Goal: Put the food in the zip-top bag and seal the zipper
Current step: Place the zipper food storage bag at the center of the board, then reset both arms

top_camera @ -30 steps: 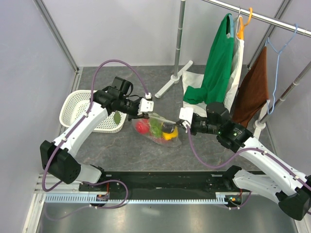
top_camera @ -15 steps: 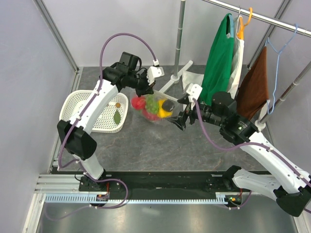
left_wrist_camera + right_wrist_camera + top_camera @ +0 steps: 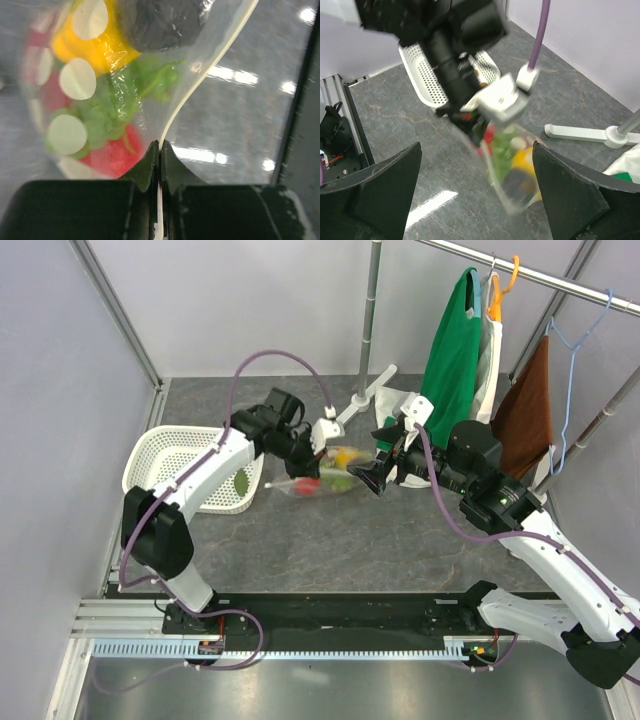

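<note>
The clear dotted zip-top bag (image 3: 322, 478) hangs from my left gripper (image 3: 312, 452). Through its wall the food shows: a red piece (image 3: 112, 152), a green bunch (image 3: 117, 100), a yellow-orange piece (image 3: 97, 47) and a dark piece (image 3: 160, 20). My left gripper (image 3: 160, 150) is shut on the zipper (image 3: 200, 75), a pale strip that runs up and away from the jaws. My right gripper (image 3: 376, 454) stands wide open just right of the bag and touches nothing. In the right wrist view the bag (image 3: 515, 170) lies blurred between and beyond the fingers (image 3: 375, 190).
A white perforated basket (image 3: 175, 462) stands at the left with a green leaf (image 3: 241, 481) in it. Behind are a rack's white foot (image 3: 355, 405), a green garment (image 3: 445, 370), a brown cloth (image 3: 520, 425) and white cloth (image 3: 400, 405) on the table.
My right gripper has opened, let go of the bag's edge and moved up. The left arm has lowered the bag a little, turning it somewhat.
</note>
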Robot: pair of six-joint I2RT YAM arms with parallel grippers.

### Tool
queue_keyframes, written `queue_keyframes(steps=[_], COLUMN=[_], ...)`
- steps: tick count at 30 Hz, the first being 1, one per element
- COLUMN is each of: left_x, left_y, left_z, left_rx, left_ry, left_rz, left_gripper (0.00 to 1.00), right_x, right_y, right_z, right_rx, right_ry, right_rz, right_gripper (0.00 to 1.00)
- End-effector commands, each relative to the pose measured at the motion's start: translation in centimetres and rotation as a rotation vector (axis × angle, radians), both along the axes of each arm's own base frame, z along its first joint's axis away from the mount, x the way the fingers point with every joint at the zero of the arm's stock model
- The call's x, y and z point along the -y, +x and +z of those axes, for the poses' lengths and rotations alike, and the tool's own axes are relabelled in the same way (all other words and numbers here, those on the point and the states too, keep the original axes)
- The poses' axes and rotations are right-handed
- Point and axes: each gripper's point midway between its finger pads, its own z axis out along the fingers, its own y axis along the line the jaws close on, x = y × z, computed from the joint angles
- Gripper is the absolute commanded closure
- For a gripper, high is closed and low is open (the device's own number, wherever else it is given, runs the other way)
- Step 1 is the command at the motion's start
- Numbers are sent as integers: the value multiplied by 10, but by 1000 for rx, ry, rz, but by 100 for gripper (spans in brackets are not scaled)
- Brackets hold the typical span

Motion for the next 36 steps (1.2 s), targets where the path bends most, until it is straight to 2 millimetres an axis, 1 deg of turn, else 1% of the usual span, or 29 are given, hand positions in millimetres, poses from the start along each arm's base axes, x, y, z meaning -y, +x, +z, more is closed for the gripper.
queue_keyframes(steps=[1, 2, 3, 5, 6, 7, 9, 10, 11, 14, 15, 16, 17, 18, 19, 20, 22, 23, 25, 26, 28, 29, 30, 31, 32, 33, 34, 35, 36], left_x=[21, 23, 25, 32, 34, 42, 48, 52, 53, 50, 46, 43, 35, 32, 28, 19, 5, -7, -34, -58, -82, -98, -107, -114, -118, -121, -123, -124, -128], left_y=[-67, -78, -96, -108, -123, -120, -132, -131, -134, -138, -137, -140, -138, -137, -137, -130, -110, -80, -59, -33, -26, -24, -26, -30, -34, -45, -53, -57, -61], left_z=[-2, -4, -13, -19, -29, -30, -41, -44, -46, -46, -41, -25, -13, 0, 13, 40, 64, 95, 115, 139, 151, 155, 153, 136, 130, 131, 113, 108, 105], left_rx=[-105, -136, -180, -189, -232, -211, -254, -252, -269, -278, -261, -247, -247, -239, -235, -197, -140, -86, -104, -82, -97, -70, -54, -67, -61, -32, -67, -72, -58], left_ry=[-71, -81, -78, -102, -97, -129, -124, -127, -122, -106, -109, -150, -172, -197, -218, -243, -235, -265, -248, -278, -287, -286, -270, -241, -227, -231, -208, -201, -191], left_rz=[-118, -133, -159, -187, -175, -175, -159, -153, -148, -135, -135, -154, -142, -139, -129, -96, -5, 104, 234, 337, 430, 486, 512, 530, 545, 546, 546, 549, 560], left_gripper=[98, 98, 98, 98, 98, 98, 93, 90, 80, 65, 60, 50, 24, 9, 1, 0, 0, 0, 0, 0, 0, 0, 0, 0, 0, 0, 0, 0, 0], right_x=[3, 4, 6, 11, 12, 17, 21, 23, 24, 28, 29, 31, 32, 34, 35, 38, 42, 44, 44, 45, 50, 52, 55, 58, 60, 62, 64, 67, 69], right_y=[0, 1, 3, 7, 9, 15, 18, 20, 21, 20, 18, 18, 15, 11, 9, 5, -1, -5, -12, -16, -18, -19, -19, -20, -22, -23, -25, -26, -29], right_z=[10, 11, 11, 12, 8, 5, 0, -4, -6, -19, -28, -31, -32, -40, -44, -43, -55, -54, -59, -63, -63, -68, -68, -69, -75, -77, -76, -82, -80], right_rx=[2, 3, -18, -33, -43, -50, -59, -66, -71, -86, -103, -105, -103, -95, -94, -81, -101, -100, -119, -131, -121, -125, -115, -113, -121, -119, -113, -119, -105], right_ry=[26, 27, 39, 54, 50, 48, 35, 28, 20, -27, -50, -58, -61, -93, -105, -105, -126, -124, -139, -151, -160, -178, -186, -192, -207, -211, -209, -217, -210], right_rz=[-9, -12, -37, -76, -92, -130, -155, -166, -171, -173, -171, -175, -170, -154, -144, -146, -143, -137, -113, -103, -112, -115, -122, -128, -129, -133, -137, -142, -144], right_gripper=[2, 2, 2, 2, 2, 2, 2, 2, 2, 2, 2, 2, 2, 2, 2, 2, 2, 2, 2, 2, 2, 2, 2, 2, 2, 2, 2, 2, 2])
